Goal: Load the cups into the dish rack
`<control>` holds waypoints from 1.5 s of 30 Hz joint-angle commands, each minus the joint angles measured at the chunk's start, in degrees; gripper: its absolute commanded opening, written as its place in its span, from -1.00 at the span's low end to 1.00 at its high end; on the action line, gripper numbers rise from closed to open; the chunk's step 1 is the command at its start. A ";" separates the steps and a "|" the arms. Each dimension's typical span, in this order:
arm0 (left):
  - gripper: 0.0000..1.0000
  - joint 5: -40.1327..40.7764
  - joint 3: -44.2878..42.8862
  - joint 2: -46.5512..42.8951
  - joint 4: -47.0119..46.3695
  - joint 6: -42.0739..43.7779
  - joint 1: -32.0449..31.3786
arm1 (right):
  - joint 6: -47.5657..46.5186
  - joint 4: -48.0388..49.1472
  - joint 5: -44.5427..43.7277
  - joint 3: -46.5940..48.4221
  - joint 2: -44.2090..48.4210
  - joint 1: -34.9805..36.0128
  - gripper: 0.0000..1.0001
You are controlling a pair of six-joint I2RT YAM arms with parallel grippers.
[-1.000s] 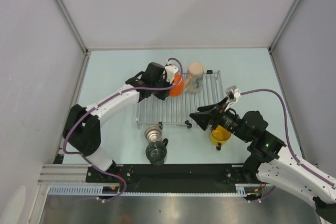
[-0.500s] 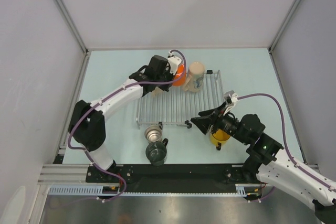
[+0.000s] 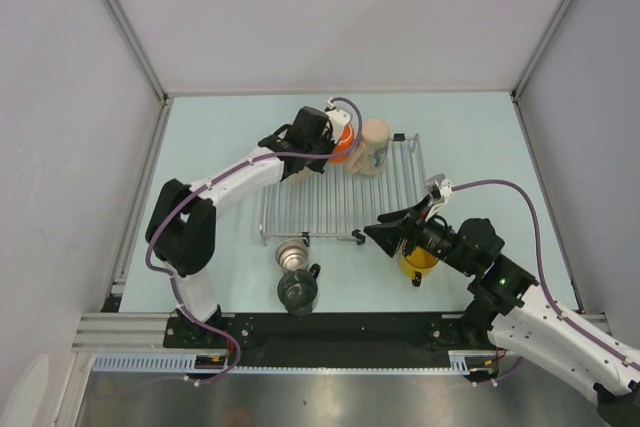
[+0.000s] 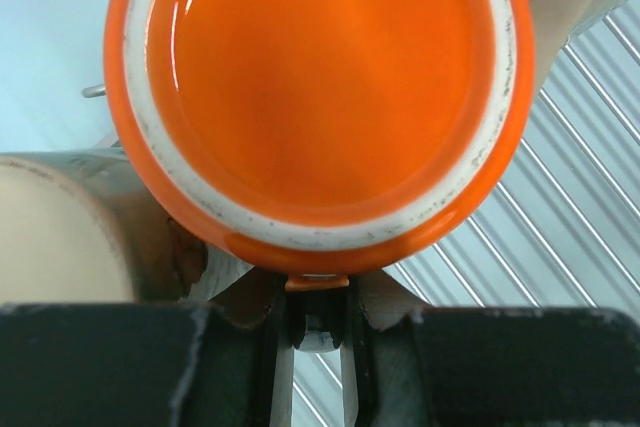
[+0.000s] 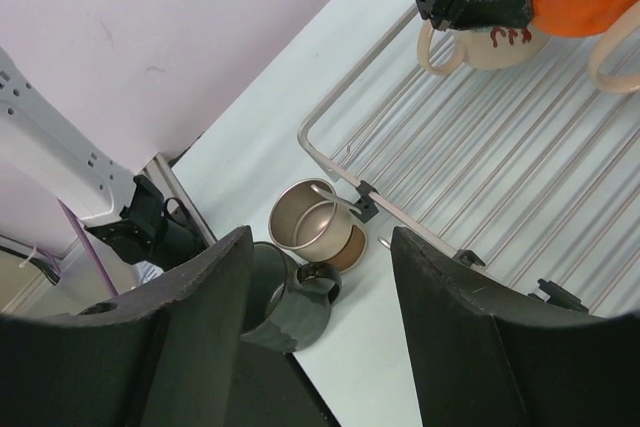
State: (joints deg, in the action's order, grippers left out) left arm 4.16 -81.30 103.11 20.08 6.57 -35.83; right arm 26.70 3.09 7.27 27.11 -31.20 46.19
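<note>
Left wrist cam: we're pinching the orange mug [image 4: 320,87] by its handle in the left gripper [image 4: 318,322], holding it mouth-down over the dish rack [image 4: 570,237], upper middle overhead, probably for draining; the right gripper [image 5: 320,242] is hanging wide, empty.

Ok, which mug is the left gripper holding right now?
The orange mug, the only one clamped in the left gripper; the steel mug and dark mug sit free on the table.

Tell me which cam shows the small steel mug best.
Right wrist: the steel mug sits mid-frame, rim clear, on the table just outside the dish rack corner, next to the dark mug. Top external shows it small, from above. Left wrist misses it; the orange mug fills that view.
</note>
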 commanded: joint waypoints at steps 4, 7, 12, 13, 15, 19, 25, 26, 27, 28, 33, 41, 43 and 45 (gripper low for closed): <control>-0.99 -2.13 -3.61 2.36 -4.43 0.99 -1.25 | -0.51 2.88 2.14 -0.48 0.88 -1.63 0.23; -0.99 -2.93 -3.61 3.41 -4.34 0.64 -1.78 | -0.33 2.88 2.84 -0.66 0.97 -2.51 0.22; -0.99 -3.28 -3.69 5.17 -4.26 0.64 -2.92 | 0.11 2.88 4.07 -1.01 1.40 -3.65 0.21; -0.99 -3.37 -3.78 5.69 -4.26 0.46 -3.01 | 0.20 2.88 4.16 -1.10 1.75 -3.74 0.21; -0.99 -3.72 -4.13 6.40 -4.25 0.20 -3.19 | 0.46 2.88 4.51 -1.45 1.93 -4.18 0.20; -0.99 -3.72 -5.36 8.07 -4.34 -0.33 -3.54 | 0.63 2.80 4.86 -1.80 2.55 -4.71 0.18; -0.99 -3.46 -7.56 10.62 -4.87 -0.77 -3.54 | 0.64 2.80 5.48 -1.98 2.73 -5.06 0.16; -0.99 -3.20 -7.73 10.71 -4.96 -0.59 -3.63 | 0.64 2.88 5.56 -1.98 2.64 -5.15 0.15; -0.99 -2.94 -7.74 10.97 -5.05 -0.59 -3.45 | 0.55 2.88 5.65 -1.98 2.46 -5.24 0.15; -0.99 -3.02 -7.74 10.88 -5.05 -0.68 -3.45 | 0.55 2.88 5.83 -1.98 2.37 -5.24 0.15; -0.99 -7.32 -6.95 10.10 -4.35 -3.48 -2.23 | 0.81 3.41 6.18 -2.24 2.11 -5.41 0.13; -0.99 -13.38 -1.68 7.19 -5.75 -6.22 -0.55 | 0.72 3.67 6.18 -2.42 1.32 -5.50 0.12; -0.99 -13.48 -1.41 7.80 -5.66 -6.13 -0.64 | 0.72 3.68 6.09 -2.42 1.32 -5.50 0.12; -0.91 -13.65 -1.32 8.33 -5.57 -6.04 -0.90 | 0.81 3.50 5.57 -2.42 1.32 -5.59 0.13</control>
State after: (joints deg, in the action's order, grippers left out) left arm -4.54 -83.29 113.43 16.97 2.26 -35.88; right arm 27.20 4.60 12.82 25.02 -29.85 40.97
